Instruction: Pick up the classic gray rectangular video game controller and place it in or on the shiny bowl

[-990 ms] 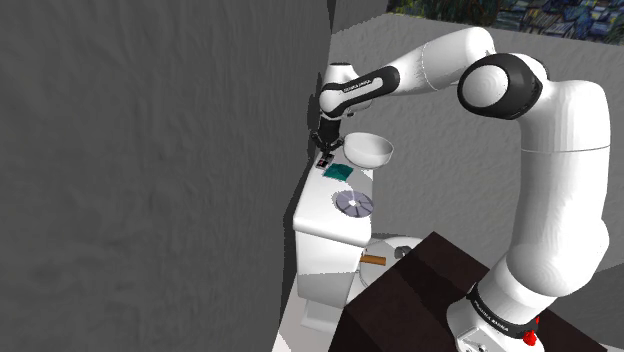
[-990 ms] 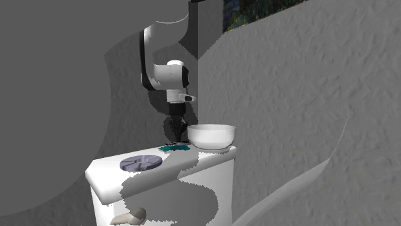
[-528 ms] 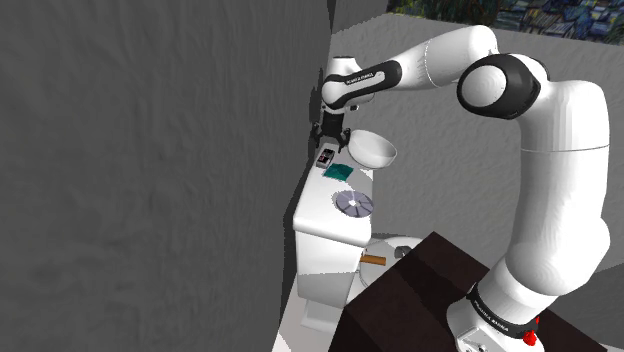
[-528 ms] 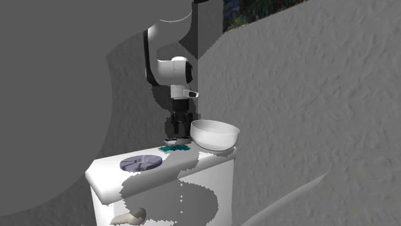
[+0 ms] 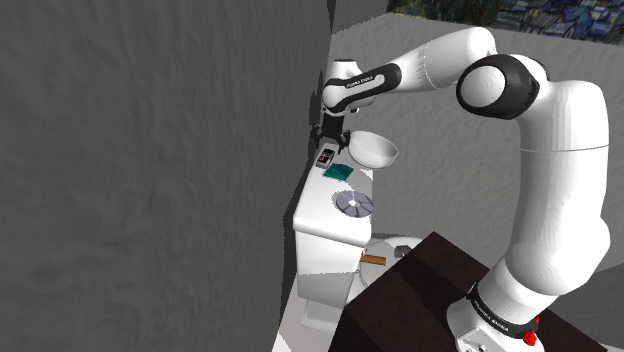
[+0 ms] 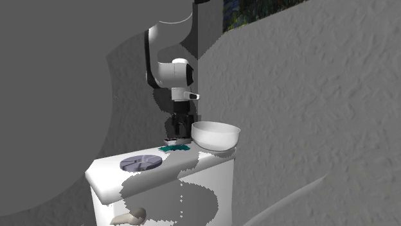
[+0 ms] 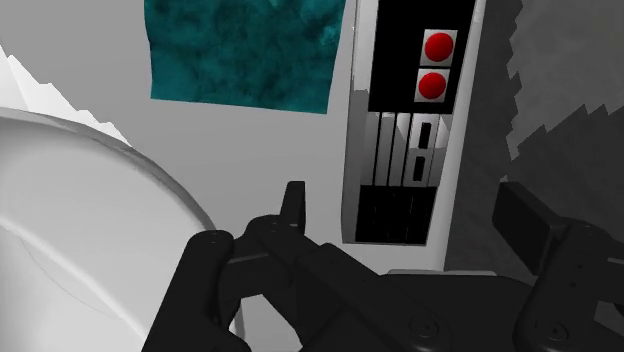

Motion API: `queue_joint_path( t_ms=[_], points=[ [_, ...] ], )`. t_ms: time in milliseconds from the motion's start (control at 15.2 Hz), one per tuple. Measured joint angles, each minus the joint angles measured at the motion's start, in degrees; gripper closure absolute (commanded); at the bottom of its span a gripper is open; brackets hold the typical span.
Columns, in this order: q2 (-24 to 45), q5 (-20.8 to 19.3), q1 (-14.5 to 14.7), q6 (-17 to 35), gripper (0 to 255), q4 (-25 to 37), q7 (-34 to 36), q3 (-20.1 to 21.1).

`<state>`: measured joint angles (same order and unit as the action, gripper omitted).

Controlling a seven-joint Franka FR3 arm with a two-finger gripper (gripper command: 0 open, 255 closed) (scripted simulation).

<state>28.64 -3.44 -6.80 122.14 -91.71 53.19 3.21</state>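
Observation:
The grey rectangular controller (image 7: 410, 120), with a black face and two red buttons, lies flat on the white toilet tank lid (image 5: 322, 218), between the wall and the bowl. In the shoulder view the controller (image 5: 324, 157) is a small dark shape. My gripper (image 7: 410, 205) hangs just above it, open, with the fingers apart on either side and one pressing against the tipped bowl. The gripper (image 5: 328, 138) (image 6: 180, 126) stands beside the pale bowl (image 5: 373, 150) (image 6: 216, 135), whose rim (image 7: 90, 160) curves against one finger. The controller (image 6: 170, 139) sits below the fingertips.
A teal square (image 5: 339, 172) (image 7: 245, 50) lies on the lid beside the controller, and a flat grey disc (image 5: 354, 204) (image 6: 141, 162) lies nearer the lid's front. A grey wall (image 5: 150, 170) runs close along the tank. The dark stand (image 5: 420, 300) is at lower right.
The fingers have gone from shut to open and let go of the controller, which now rests on the lid. The hand has risen slightly. The bowl has shifted a little.

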Motion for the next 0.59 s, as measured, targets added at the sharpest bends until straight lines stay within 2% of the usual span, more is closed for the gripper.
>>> queue_joint_path(
  t_ms=[198, 264, 594],
  points=[
    [0.7, 0.0, -0.1, 0.0, 0, 0.6, -0.1, -0.1],
    [0.5, 0.0, -0.2, 0.8, 255, 0.0, -0.1, -0.1],
    [2.5, -0.1, 0.2, 0.8, 255, 0.8, 0.5, -0.1]
  ],
)
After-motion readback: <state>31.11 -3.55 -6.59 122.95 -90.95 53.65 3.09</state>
